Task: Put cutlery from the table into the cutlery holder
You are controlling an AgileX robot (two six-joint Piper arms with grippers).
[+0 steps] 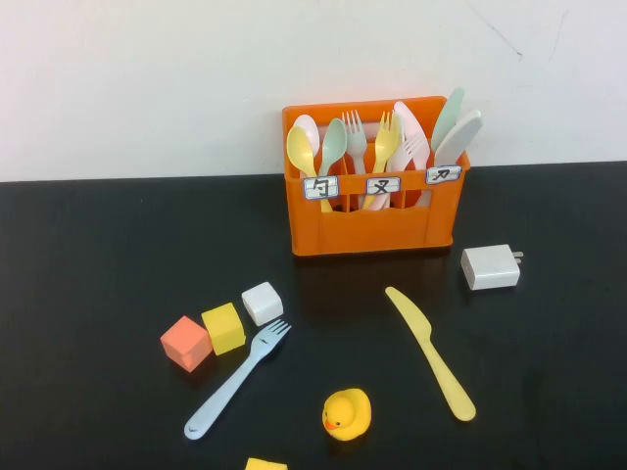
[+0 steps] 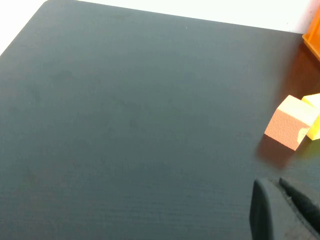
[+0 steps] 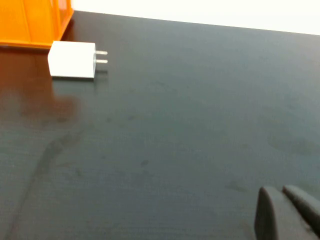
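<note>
**Still at the start: fork and knife waiting on the table**

Evidently we are looking at the opening step, since nothing is being lifted. The pale blue fork (image 1: 238, 379) is lying flat on the black table (image 1: 88, 255), tines just beside the yellow cube (image 1: 223, 328) and white cube (image 1: 262, 303), with the orange cube (image 1: 186, 343) close by. The pale yellow knife (image 1: 429, 352) is lying right of centre, well apart from the fork, with the rubber duck (image 1: 347, 413) between them nearer us. The orange cutlery holder (image 1: 372, 230) is standing at the back, already stocked with spoons, forks and knives; the white charger (image 1: 490, 266) is sitting beside it.

Neither arm is showing from above. The left gripper (image 2: 287, 212) is appearing only as a dark corner hanging over bare table, and the right gripper (image 3: 287, 212) likewise; both claws are shut and empty.

We are judging that the next move calls for one arm reaching to a utensil, pinching its thin handle low against the glossy surface, and the fork's crowding cubes may be making that awkward.
</note>
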